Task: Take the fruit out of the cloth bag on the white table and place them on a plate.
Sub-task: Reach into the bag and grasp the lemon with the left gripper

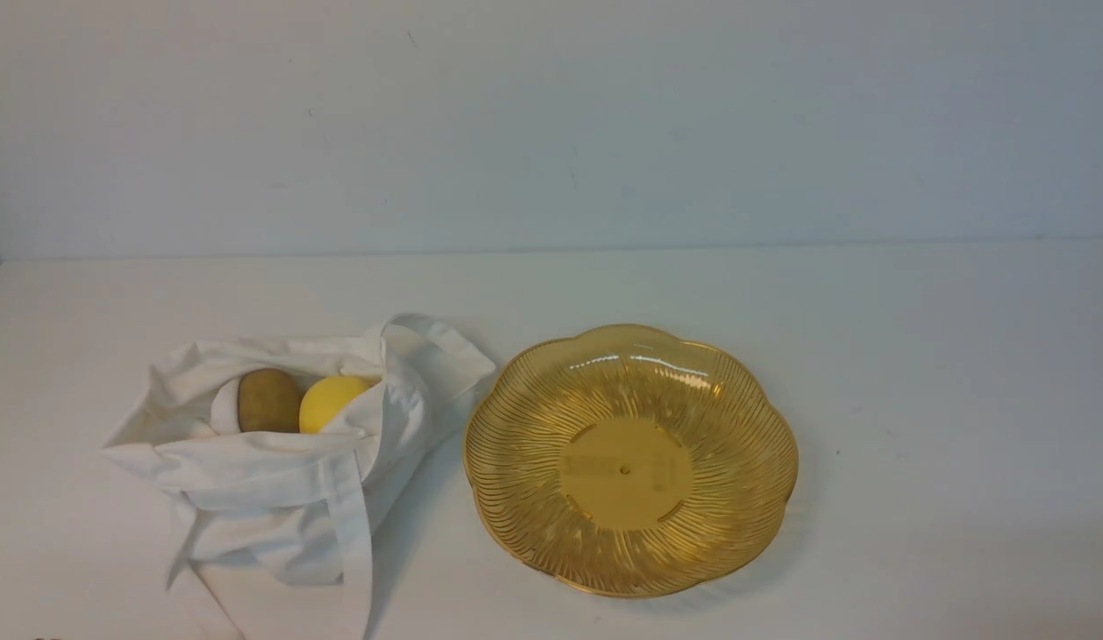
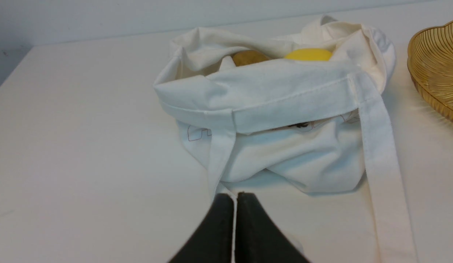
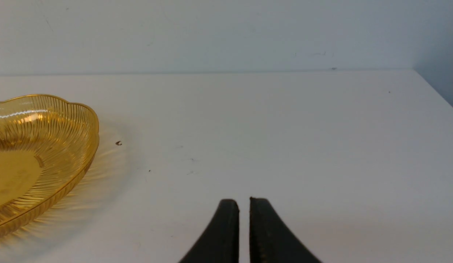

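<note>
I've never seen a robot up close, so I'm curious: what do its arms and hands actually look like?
Only the ends show: the left gripper and the right gripper each have two matte black fingers, broad at the base and tapering to blunt tips, with flat inner faces and curved outer edges. No cables, markings or arm segments are in view.

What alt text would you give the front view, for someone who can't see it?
A white cloth bag lies slumped open on a white table, a brown fruit and a lemon side by side in its mouth. Close to its right sits an empty amber plate with a scalloped rim. No robot arm shows.
</note>
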You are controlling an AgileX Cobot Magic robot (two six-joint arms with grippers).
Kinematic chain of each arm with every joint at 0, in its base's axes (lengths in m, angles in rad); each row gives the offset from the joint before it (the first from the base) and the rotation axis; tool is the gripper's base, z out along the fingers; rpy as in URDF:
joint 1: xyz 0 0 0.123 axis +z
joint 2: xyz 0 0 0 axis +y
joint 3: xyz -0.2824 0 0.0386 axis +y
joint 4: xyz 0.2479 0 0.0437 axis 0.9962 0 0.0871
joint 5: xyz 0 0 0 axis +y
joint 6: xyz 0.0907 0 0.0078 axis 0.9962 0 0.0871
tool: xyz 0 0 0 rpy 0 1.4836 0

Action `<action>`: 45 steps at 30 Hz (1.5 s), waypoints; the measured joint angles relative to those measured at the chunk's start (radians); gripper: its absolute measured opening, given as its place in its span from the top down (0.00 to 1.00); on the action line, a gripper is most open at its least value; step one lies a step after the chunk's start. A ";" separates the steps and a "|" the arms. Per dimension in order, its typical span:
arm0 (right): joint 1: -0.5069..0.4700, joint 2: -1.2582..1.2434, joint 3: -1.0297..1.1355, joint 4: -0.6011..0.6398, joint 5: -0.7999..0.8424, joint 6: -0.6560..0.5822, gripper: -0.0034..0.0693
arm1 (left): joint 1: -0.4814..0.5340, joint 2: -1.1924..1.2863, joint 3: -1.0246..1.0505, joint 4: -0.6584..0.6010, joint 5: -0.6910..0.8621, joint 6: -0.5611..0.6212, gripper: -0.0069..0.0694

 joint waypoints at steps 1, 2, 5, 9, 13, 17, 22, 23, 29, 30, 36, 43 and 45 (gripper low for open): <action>0.000 0.000 0.000 0.000 0.000 0.000 0.90 | 0.000 0.000 0.000 0.000 0.000 0.000 0.92; 0.000 0.000 0.000 0.000 0.000 0.000 0.90 | 0.000 0.000 0.000 0.000 0.000 0.000 0.92; 0.000 0.000 0.000 0.000 0.000 0.000 0.90 | 0.000 0.000 0.000 -0.014 -0.017 -0.006 0.92; 0.000 0.000 0.000 0.000 0.000 0.000 0.90 | 0.000 0.000 0.001 -0.191 -0.130 -0.109 0.92; 0.000 0.000 0.000 0.000 0.000 0.000 0.90 | 0.000 0.000 0.001 -0.385 -0.221 -0.187 0.92; 0.000 0.000 0.000 0.006 0.000 0.000 0.90 | 0.000 0.000 0.001 -0.497 -0.267 -0.196 0.92; 0.000 0.000 0.000 0.000 0.000 0.000 0.90 | 0.000 0.000 -0.009 -0.618 -0.493 -0.225 0.92; 0.000 0.000 0.000 0.000 0.000 0.000 0.90 | 0.000 0.000 -0.050 -0.630 -0.568 -0.226 0.92; 0.000 0.000 0.000 0.000 0.000 0.000 0.90 | 0.000 0.113 -0.368 -0.552 -0.404 -0.102 0.92; 0.000 0.000 0.000 0.000 0.000 0.000 0.90 | 0.000 0.185 -0.442 -0.535 -0.296 -0.074 0.92; 0.000 0.000 0.000 0.000 0.000 0.000 0.90 | 0.000 0.611 -0.719 -0.431 0.265 0.005 0.92; 0.000 0.000 0.000 0.006 0.000 0.000 0.90 | 0.000 1.089 -0.988 -0.329 0.497 0.046 0.92; 0.000 0.000 0.000 0.006 0.000 0.000 0.90 | 0.000 1.164 -1.035 -0.328 0.503 0.048 0.92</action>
